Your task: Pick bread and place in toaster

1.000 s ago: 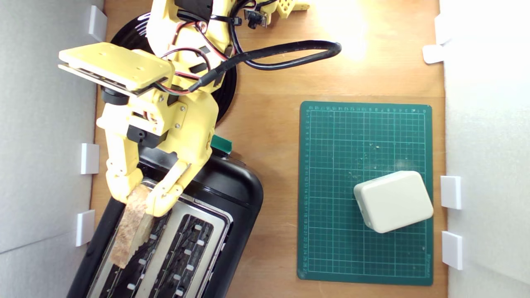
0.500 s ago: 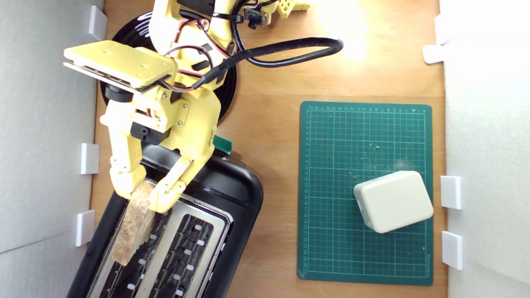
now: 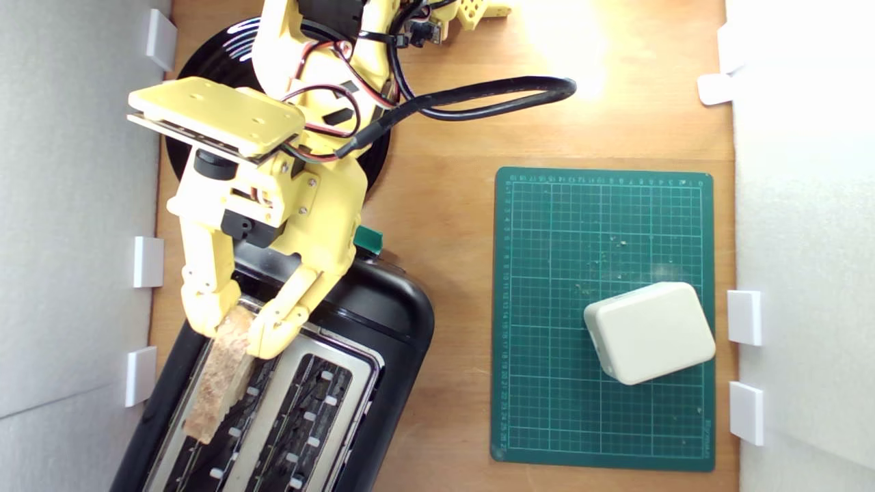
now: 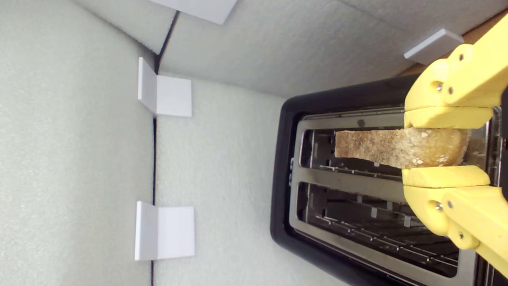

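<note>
My yellow gripper (image 3: 236,331) is shut on one end of the bread (image 3: 220,376), a tan-crusted slice held on edge. The slice hangs over the toaster's (image 3: 383,321) slot nearest the exterior view's left, running along that slot. In the wrist view the bread (image 4: 389,147) sits between my two yellow fingers (image 4: 446,117), directly above one open slot of the black toaster (image 4: 283,167) with its silver top plate. How deep the slice sits in the slot cannot be told. The green lever knob (image 3: 368,239) shows just past my gripper.
A round black plate (image 3: 205,61) lies behind the arm. A green cutting mat (image 3: 547,307) holds a white rounded block (image 3: 649,333) at the exterior view's right. Grey foam walls with white brackets (image 3: 148,262) stand close beside the toaster. A black cable (image 3: 492,92) loops over the wooden table.
The gripper with the bread has shifted slightly toward the exterior view's right. The slice stays clamped over the same slot.
</note>
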### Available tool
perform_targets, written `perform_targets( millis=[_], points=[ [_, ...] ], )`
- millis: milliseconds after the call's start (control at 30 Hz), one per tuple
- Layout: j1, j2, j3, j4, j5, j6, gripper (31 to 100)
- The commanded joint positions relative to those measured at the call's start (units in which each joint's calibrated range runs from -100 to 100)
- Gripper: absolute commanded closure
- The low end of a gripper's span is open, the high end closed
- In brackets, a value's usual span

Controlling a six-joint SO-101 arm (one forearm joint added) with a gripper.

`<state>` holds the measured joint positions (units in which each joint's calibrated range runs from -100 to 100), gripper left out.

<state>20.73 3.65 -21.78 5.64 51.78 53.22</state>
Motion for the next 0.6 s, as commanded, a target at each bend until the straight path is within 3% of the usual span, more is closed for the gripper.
perform_targets(
  millis=[0,367,567],
  points=[
    [-1.07,6.33,0.4,0.98,-0.24,-0.1,77.4],
    [-4.54,3.17,0.76,0.89,-0.16,-0.98,77.4],
    [-4.05,1.75,0.67,1.61,-0.16,-0.67,77.4]
  ],
)
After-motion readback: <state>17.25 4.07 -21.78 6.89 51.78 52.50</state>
